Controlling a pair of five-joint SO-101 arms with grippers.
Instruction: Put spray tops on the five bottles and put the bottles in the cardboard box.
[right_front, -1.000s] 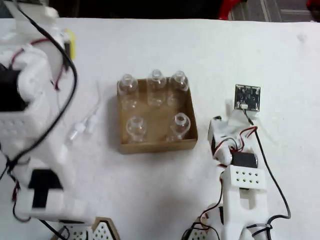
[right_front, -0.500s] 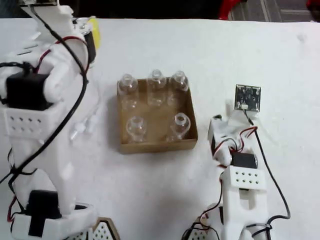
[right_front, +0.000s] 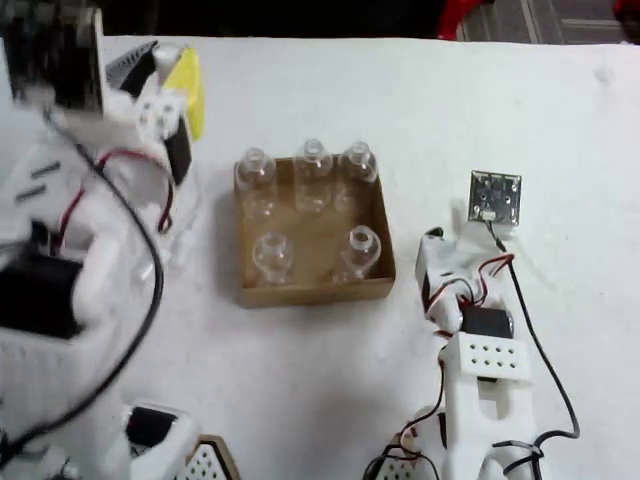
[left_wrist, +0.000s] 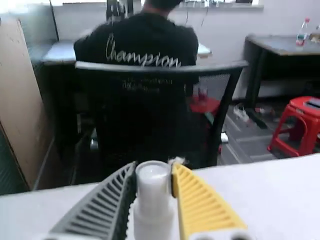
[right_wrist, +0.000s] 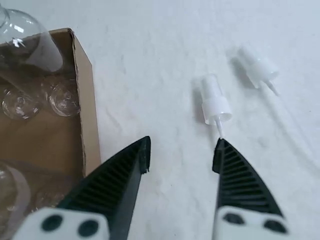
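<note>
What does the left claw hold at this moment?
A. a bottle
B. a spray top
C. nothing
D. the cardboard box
B: in the left wrist view, a white spray top sits clamped in the left claw, between its grey and yellow fingers.

- Right gripper (right_wrist: 182, 150): two black ribbed fingers, spread apart above the white table (right_wrist: 150, 45).
- Cardboard box (right_wrist: 86, 115): brown, open, just beside one finger; holds clear bottles (right_wrist: 31, 42) with bare necks.
- Spray tops (right_wrist: 214, 102): two, white, lying on the table outside the box; the nearer one's tube ends just beside the other fingertip.
</note>
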